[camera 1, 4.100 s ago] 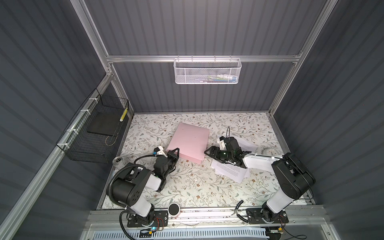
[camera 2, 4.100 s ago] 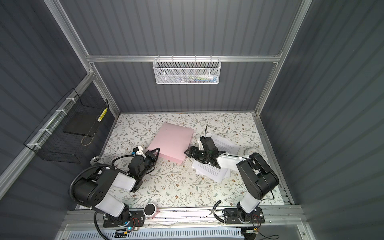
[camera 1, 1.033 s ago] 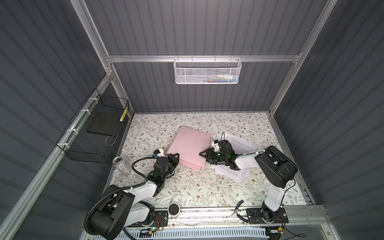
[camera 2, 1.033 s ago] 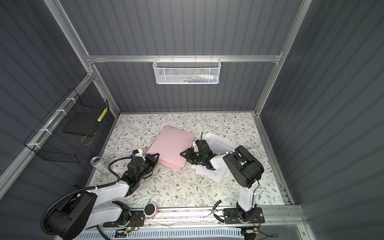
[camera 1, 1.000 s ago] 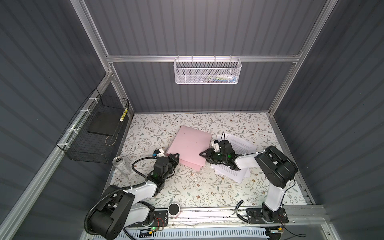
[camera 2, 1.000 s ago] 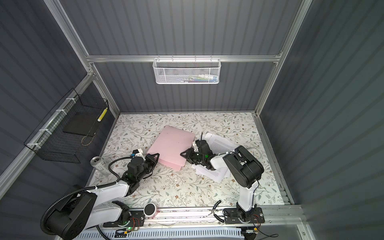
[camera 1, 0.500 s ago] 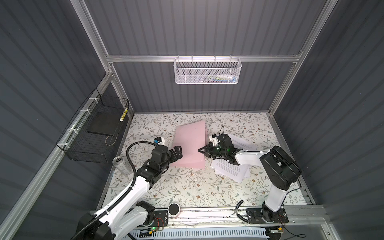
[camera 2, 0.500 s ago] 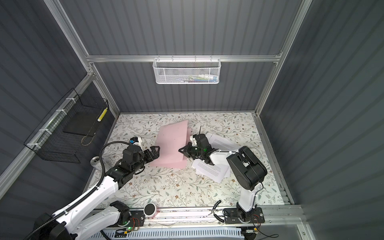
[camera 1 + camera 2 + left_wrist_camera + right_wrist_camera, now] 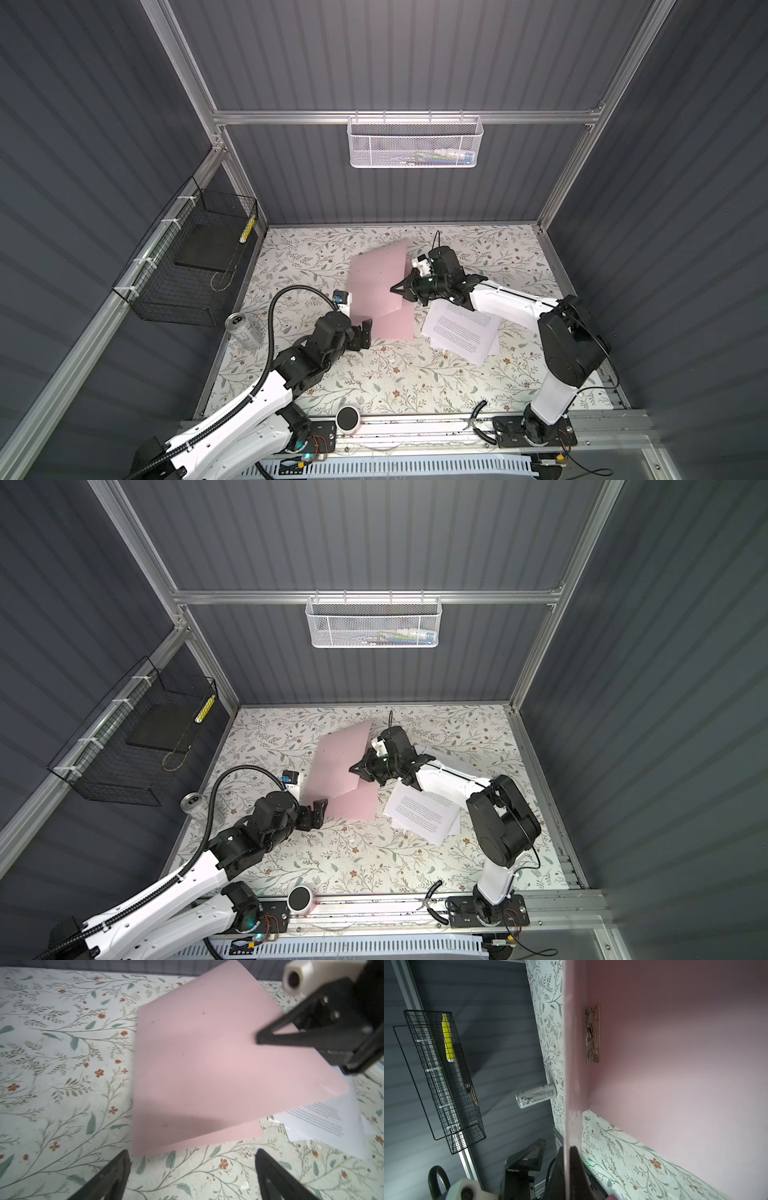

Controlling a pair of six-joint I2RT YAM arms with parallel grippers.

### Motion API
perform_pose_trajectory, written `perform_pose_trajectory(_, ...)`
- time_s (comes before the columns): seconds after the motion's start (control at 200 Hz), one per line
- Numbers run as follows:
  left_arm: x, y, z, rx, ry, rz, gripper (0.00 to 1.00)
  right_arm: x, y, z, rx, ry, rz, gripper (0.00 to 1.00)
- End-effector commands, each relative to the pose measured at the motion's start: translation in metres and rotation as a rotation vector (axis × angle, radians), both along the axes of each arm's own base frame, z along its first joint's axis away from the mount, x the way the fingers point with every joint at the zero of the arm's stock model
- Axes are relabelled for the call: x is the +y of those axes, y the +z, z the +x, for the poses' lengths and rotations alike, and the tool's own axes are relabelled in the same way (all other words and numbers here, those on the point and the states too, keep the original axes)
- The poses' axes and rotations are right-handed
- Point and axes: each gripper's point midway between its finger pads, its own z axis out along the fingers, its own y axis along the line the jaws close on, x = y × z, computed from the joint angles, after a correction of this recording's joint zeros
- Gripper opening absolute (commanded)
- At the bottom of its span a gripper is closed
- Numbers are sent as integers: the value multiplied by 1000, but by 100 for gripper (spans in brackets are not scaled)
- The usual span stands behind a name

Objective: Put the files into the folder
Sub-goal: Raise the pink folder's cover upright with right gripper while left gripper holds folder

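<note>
The pink folder [image 9: 376,286] lies near the middle of the floral tabletop [image 9: 374,374], somewhat toward the back edge, and it is partly open. Its lower cover lies flat on the tabletop. The upper cover stands up at a steep tilt, hinged along the side that faces the left edge.

The right end effector [image 9: 395,289] is clamped on the free edge of that upper cover. The right wrist view shows one finger on each face of the pink sheet [image 9: 675,1064]. It also shows the pink inside and a silver metal clip [image 9: 592,1032] by the spine.

The left end effector [image 9: 360,328] sits above the folder's corner nearest the front and left edges. Its fingers stand wide apart and hold nothing. In the left wrist view that corner [image 9: 207,1064] lies between the two fingertips, just clear of them.

The files [image 9: 461,332], a loose stack of white printed sheets, lie flat just beside the folder on the side toward the right edge, under the right arm. They are outside the folder.

A silver drink can [image 9: 243,330] stands near the left edge. A black wire basket [image 9: 187,266] hangs on the left wall.
</note>
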Motion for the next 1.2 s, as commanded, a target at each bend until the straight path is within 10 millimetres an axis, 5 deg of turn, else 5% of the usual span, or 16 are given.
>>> perform_pose_trajectory(0.0, -15, 0, -3, -56, -74, 61, 94, 1, 13, -7, 9, 10, -22, 0)
perform_pose_trajectory(0.44, -37, -12, 13, -75, -68, 153, 80, 17, 42, -26, -44, 66, -9, 0)
perform_pose_trajectory(0.54, -39, -12, 21, -74, -49, 183, 65, 18, 41, -30, -48, 75, -17, 0)
perform_pose_trajectory(0.736, -43, -12, 25, -75, -42, 186, 19, 21, 32, -33, -35, 98, -18, 0)
perform_pose_trajectory(0.801, -42, -14, 25, -70, -39, 189, 0, 23, 30, -33, -31, 105, -11, 7)
perform_pose_trajectory(0.966, -37, -14, 25, -75, -5, 168, 0, 27, 40, -29, -66, 138, 27, 37)
perform_pose_trajectory(1.196, -30, -19, 22, -46, 71, 79, 0, 1, 63, -5, -147, 88, 84, 60)
